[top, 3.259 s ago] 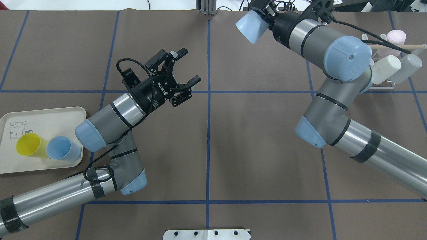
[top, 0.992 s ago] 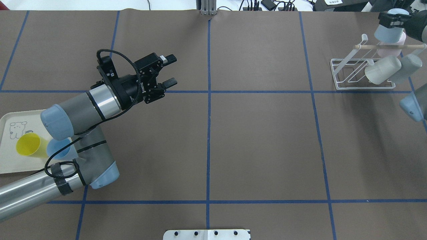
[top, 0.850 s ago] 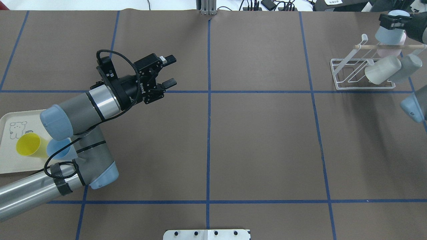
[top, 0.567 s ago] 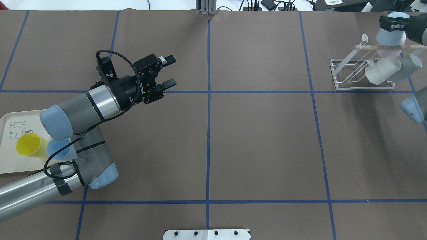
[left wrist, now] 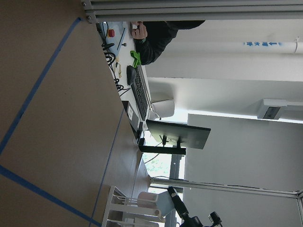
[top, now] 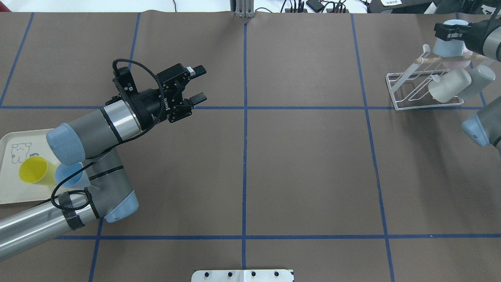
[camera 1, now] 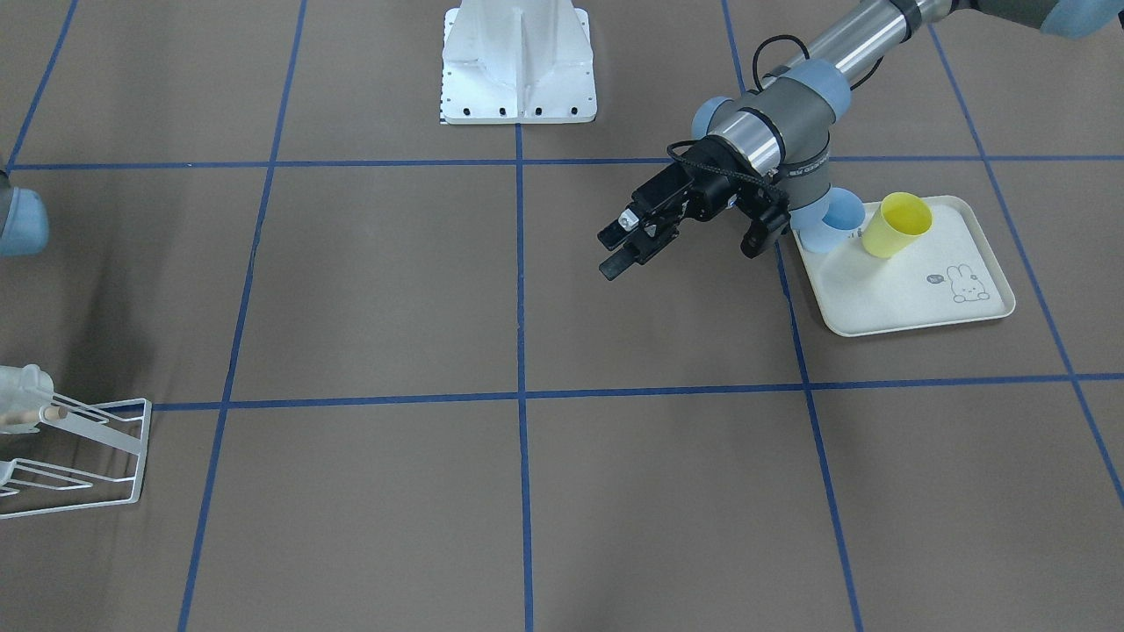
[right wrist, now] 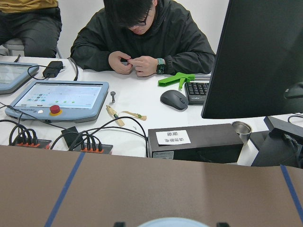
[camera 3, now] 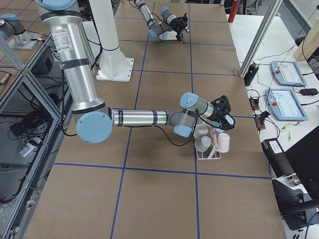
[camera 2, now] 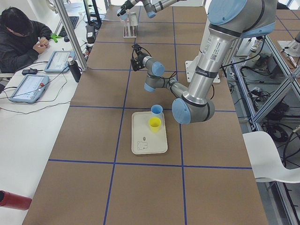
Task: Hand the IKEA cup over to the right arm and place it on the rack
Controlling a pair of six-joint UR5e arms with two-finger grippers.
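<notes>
The brown surface [top: 313, 164] is crossed by blue tape lines. The left arm [top: 94, 133] reaches over its left half, well above the tape cross, with its jaws spread wide and nothing between them. The right arm [top: 487, 37] comes in at the far right corner, and its jaws are closed on the cup [top: 448, 43].

A cream tray [top: 8, 192] lies by the left arm's elbow. On it are a yellow cup [top: 33, 170] and a blue cup [top: 68, 176], which the arm partly hides.

The rack [top: 390, 91] is white wire with a light wooden rod [top: 428, 60] across its top. It carries a white cup [top: 450, 86], a grey cup [top: 477, 80] and a pink cup [top: 458, 62].

The held cup is plain, pale blue, handleless and slightly tapered. It hangs at the rod's left end, in front of the pink cup. Whether it touches the rod cannot be told.
</notes>
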